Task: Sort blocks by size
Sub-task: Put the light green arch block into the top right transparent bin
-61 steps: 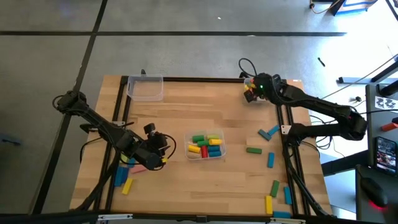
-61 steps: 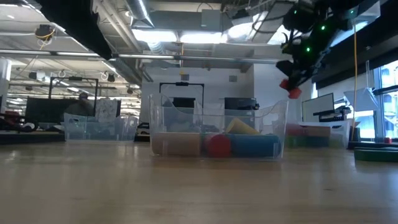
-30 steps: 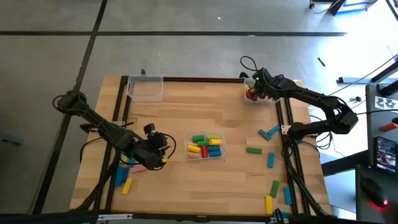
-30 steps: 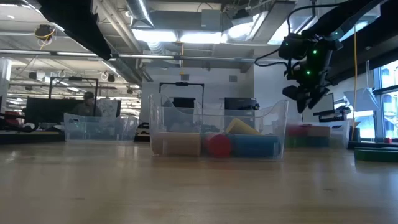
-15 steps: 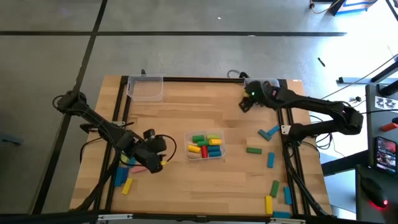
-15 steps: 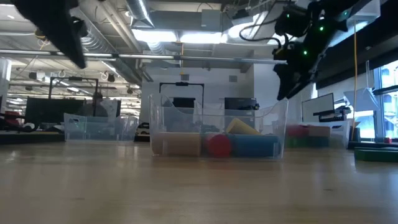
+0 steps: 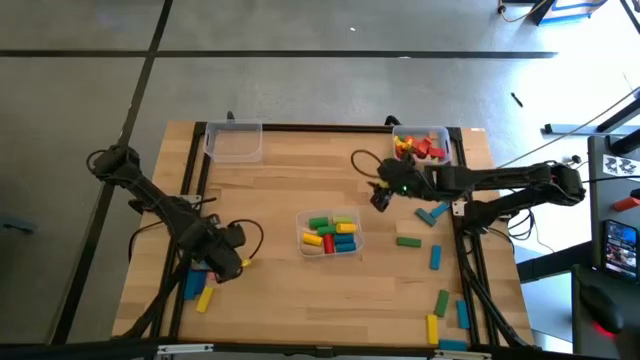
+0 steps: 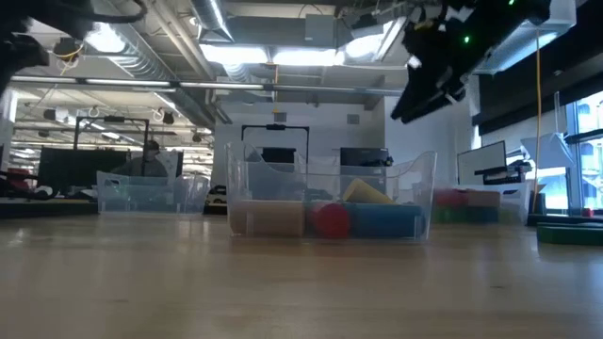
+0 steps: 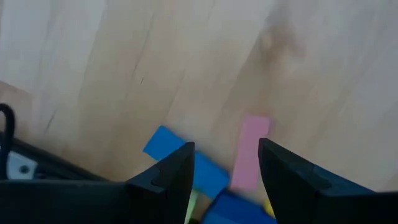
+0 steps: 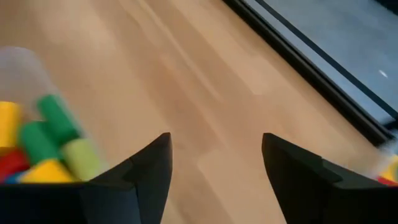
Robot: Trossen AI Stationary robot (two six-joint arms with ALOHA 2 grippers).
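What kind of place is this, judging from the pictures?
Probably a robotics lab or workshop. The low view shows exposed ceiling ducts and monitors on benches behind the wooden table. From above, the table stands on a bare concrete floor, with cables and equipment beside it.

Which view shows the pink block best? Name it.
The left wrist view: the pink block lies bare on the wood, just past the open fingers. In the high view the left arm mostly hides it; the low and right wrist views miss it.
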